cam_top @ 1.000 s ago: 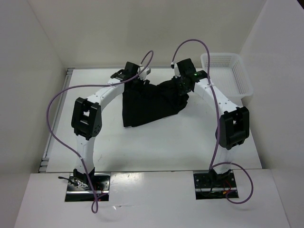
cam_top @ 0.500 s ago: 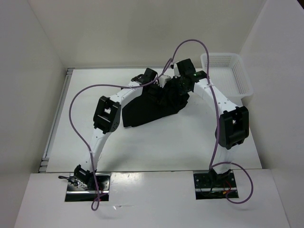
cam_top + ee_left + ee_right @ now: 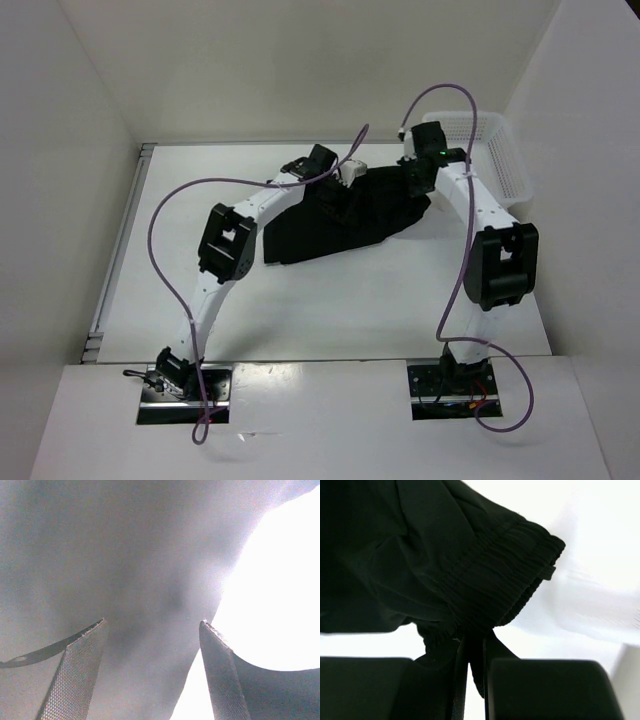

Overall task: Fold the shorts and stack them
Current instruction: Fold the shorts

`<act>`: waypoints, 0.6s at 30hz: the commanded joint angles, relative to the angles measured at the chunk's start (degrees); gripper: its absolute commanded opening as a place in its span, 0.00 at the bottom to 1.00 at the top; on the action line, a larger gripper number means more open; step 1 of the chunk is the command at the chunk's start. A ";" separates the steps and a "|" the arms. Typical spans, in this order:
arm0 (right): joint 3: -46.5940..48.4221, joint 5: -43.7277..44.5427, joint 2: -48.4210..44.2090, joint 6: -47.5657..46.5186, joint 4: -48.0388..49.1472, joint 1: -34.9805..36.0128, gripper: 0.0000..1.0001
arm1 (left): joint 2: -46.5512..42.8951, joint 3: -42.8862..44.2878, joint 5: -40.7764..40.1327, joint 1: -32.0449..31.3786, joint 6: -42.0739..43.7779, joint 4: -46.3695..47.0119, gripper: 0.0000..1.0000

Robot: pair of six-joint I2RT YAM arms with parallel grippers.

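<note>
The black shorts (image 3: pixel 320 225) lie spread on the white table at the far middle. My right gripper (image 3: pixel 415 187) is shut on their gathered waistband at the right end; the right wrist view shows the ribbed band (image 3: pixel 500 575) pinched between the jaws (image 3: pixel 472 645). My left gripper (image 3: pixel 336 193) hangs over the shorts' upper middle. In the left wrist view its fingers (image 3: pixel 80 670) stand wide apart (image 3: pixel 152 625), with the cloth (image 3: pixel 125 555) close below, looking grey, and nothing held between them.
A white mesh basket (image 3: pixel 505 165) stands at the far right of the table, just right of my right arm. White walls close in on the left, back and right. Purple cables loop above both arms.
My left arm has swung right from the shorts' left corner to over their middle. My right gripper has pulled the waistband right, toward the basket, stretching the cloth wider and flatter.
</note>
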 commanded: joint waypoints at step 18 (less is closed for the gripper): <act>8.35 8.52 1.32 -5.41 2.83 -0.58 0.00 | -17.66 -26.22 -9.33 12.98 0.27 6.20 0.86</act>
